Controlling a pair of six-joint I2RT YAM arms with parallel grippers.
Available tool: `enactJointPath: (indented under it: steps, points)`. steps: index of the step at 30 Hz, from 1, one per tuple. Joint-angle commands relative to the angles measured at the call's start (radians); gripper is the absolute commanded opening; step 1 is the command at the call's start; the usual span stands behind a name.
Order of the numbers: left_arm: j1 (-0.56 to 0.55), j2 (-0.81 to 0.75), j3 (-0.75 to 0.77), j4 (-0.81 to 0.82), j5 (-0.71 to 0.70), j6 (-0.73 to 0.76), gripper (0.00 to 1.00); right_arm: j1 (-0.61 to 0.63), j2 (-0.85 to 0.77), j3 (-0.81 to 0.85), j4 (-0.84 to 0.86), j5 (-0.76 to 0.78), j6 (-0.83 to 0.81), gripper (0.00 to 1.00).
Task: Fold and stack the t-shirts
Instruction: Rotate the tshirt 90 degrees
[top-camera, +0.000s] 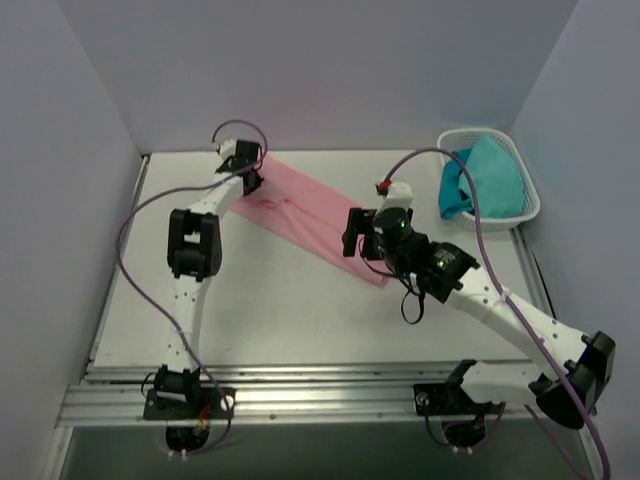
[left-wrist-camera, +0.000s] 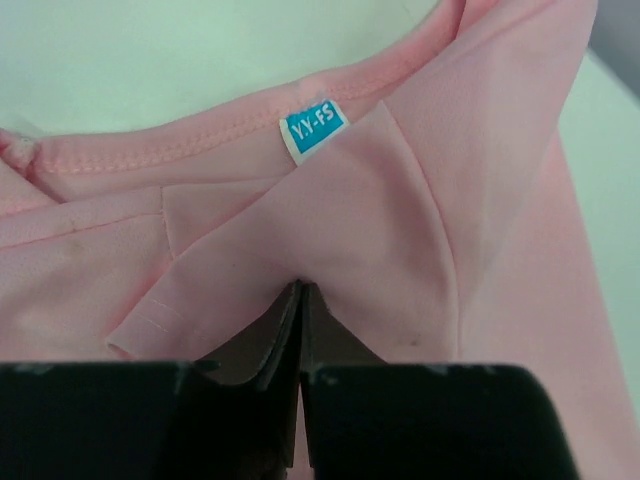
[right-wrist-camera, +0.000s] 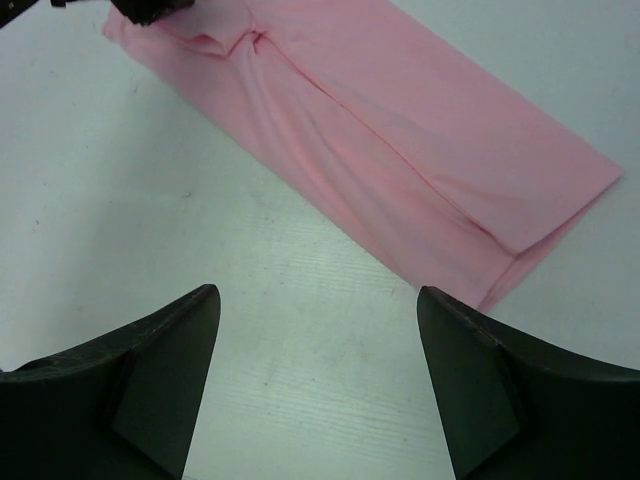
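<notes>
Top vw: t-shirt (top-camera: 300, 215) near end partly hidden under R arm (top-camera: 440, 265)

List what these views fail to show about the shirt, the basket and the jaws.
- Top view: the left jaws' grip on the pink t-shirt is hidden under their own wrist.
- Top view: the shirt's near end is covered by the right arm.
- Top view: whatever lies under the teal cloth in the basket is hidden.
- Left wrist view: sleeves and hem are cut off by the frame edges.

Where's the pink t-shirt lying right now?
In the top view the pink t-shirt lies as a long folded strip diagonally across the far middle of the table, its collar end pinched by the left gripper, its other end beside the open right gripper.
</notes>
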Motion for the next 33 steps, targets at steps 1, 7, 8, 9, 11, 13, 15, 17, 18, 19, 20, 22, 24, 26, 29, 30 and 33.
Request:
enactJointPath:
  steps: [1, 7, 8, 9, 11, 13, 15, 17, 18, 19, 20, 22, 24, 26, 29, 30, 33]
  points:
    - [0.015, 0.197, 0.325, -0.161, 0.235, 0.061, 0.11, -0.019, -0.018, -0.014, -0.015, 0.019, -0.031, 0.76]
    - [0.009, 0.444, 0.71, 0.103, 0.745, -0.031, 0.73, -0.048, -0.027, -0.04, 0.0, 0.014, -0.045, 0.77]
    - [0.007, 0.415, 0.673, 0.287, 0.793, -0.057, 0.98, -0.05, -0.026, -0.041, 0.003, 0.011, -0.044, 0.77]
    - [0.005, 0.394, 0.612, 0.361, 0.833, -0.083, 0.94, -0.056, -0.024, -0.045, 0.01, 0.004, -0.043, 0.77]
    - [-0.002, 0.287, 0.531, 0.513, 0.899, -0.065, 0.94, -0.057, -0.024, -0.055, 0.016, -0.001, -0.039, 0.76]
    - [-0.008, 0.182, 0.386, 0.53, 0.89, -0.022, 0.94, -0.057, -0.027, -0.069, 0.028, -0.015, -0.037, 0.76]
    - [-0.018, -0.009, 0.265, 0.556, 0.843, 0.045, 0.94, -0.059, -0.035, -0.091, 0.04, -0.021, -0.033, 0.76]
    - [-0.019, -0.211, 0.077, 0.579, 0.777, 0.079, 0.94, -0.059, -0.041, -0.104, 0.048, -0.03, -0.027, 0.76]
    - [-0.019, -0.282, 0.023, 0.572, 0.748, 0.101, 0.94, -0.057, -0.044, -0.109, 0.059, -0.036, -0.025, 0.76]
    - [-0.019, -0.345, -0.031, 0.552, 0.714, 0.108, 0.94, -0.057, -0.047, -0.115, 0.065, -0.044, -0.024, 0.76]
    - [-0.022, -0.475, -0.145, 0.511, 0.673, 0.115, 0.94, -0.056, -0.055, -0.118, 0.069, -0.044, -0.024, 0.76]
    - [-0.051, -0.6, -0.273, 0.484, 0.533, 0.142, 0.94, -0.054, -0.059, -0.127, 0.08, -0.042, -0.022, 0.76]
    - [-0.112, -0.77, -0.466, 0.437, 0.326, 0.165, 0.94, -0.056, -0.07, -0.133, 0.083, -0.039, -0.024, 0.76]
    - [-0.183, -0.904, -0.67, 0.437, 0.184, 0.142, 0.94, -0.056, -0.082, -0.14, 0.088, -0.041, -0.03, 0.76]
    - [-0.26, -1.008, -0.853, 0.475, 0.111, 0.087, 0.94, -0.06, -0.09, -0.14, 0.082, -0.035, -0.033, 0.76]
    - [-0.287, -1.021, -0.943, 0.478, 0.087, 0.034, 0.94, -0.06, -0.092, -0.137, 0.076, -0.033, -0.033, 0.76]
    - [-0.402, -1.018, -1.071, 0.499, -0.011, -0.092, 0.94, -0.062, -0.101, -0.13, 0.06, -0.024, -0.03, 0.76]
